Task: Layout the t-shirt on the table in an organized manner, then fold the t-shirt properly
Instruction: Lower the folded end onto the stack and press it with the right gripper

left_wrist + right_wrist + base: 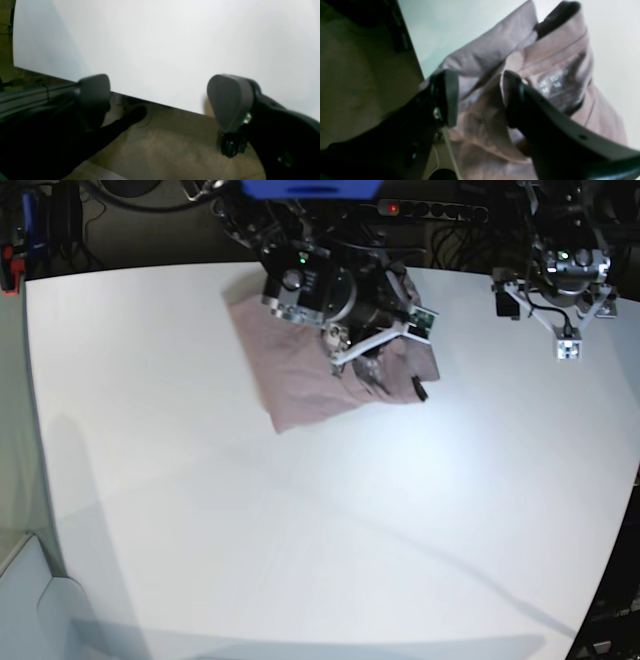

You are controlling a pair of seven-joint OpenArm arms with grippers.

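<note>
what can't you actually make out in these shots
- Base view: the right arm covers the far part of the t-shirt, so its sleeves and collar layout are hidden.
- Right wrist view: the printed neck label is too blurred to read; whether the right claw pinches fabric is unclear.
- Left wrist view: only bare table and the open left claw; no shirt.
- Base view: the left claw is too small to judge.

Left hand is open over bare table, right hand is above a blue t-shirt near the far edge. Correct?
Not quite: the t-shirt is dusty pink, not blue, as the base view shows. The rest holds: the left hand is open over bare table, and the right hand is above the shirt.
</note>
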